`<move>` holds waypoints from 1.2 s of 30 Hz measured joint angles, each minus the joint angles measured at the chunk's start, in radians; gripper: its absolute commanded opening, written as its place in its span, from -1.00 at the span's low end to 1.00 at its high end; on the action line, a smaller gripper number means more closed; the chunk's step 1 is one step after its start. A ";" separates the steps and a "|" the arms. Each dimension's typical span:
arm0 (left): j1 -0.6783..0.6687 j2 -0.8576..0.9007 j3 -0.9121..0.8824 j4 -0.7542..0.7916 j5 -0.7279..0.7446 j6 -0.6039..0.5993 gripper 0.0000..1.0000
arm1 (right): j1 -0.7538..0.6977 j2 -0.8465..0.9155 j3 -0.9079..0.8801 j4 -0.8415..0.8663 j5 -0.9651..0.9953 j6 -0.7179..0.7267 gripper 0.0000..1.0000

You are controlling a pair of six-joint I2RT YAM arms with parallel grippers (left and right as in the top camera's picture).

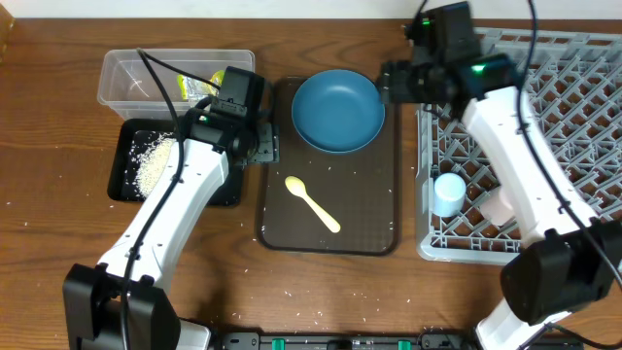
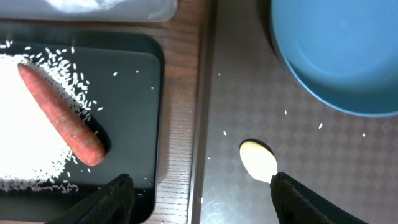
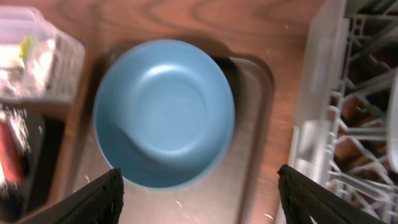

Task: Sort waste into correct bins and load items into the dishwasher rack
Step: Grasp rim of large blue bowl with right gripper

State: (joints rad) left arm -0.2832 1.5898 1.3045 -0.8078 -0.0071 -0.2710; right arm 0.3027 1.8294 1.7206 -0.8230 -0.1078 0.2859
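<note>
My right pincer [image 3: 203,196] is spread, empty, over the plate [image 3: 165,112]. I should go low and pinch its rim. My left pincer [image 2: 202,202] is spread too, by the spoon [image 2: 258,160]

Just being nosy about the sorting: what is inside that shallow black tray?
A heap of white rice grains with an orange carrot piece lying partly on it; stray grains dot the floor of the black tray. Anything beneath the rice is covered.

The blue plate [image 1: 338,110] looks smooth and matt, the brown tray [image 1: 369,194] finely embossed, perhaps plastic, the table [image 1: 58,243] wood-grained.
</note>
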 measured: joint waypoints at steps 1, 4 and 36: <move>0.007 0.000 0.000 0.000 -0.004 -0.021 0.46 | 0.024 0.006 0.000 0.022 0.038 0.030 0.54; 0.030 0.000 0.000 -0.005 -0.029 -0.075 0.47 | 0.080 0.037 0.000 0.056 0.124 0.100 0.50; 0.120 0.000 -0.003 -0.038 -0.071 -0.151 0.47 | 0.115 0.392 -0.002 0.114 0.286 0.275 -0.81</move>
State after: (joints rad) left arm -0.1635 1.5898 1.3010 -0.8459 -0.0780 -0.4225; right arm 0.4179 2.2211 1.7187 -0.7086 0.1783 0.5610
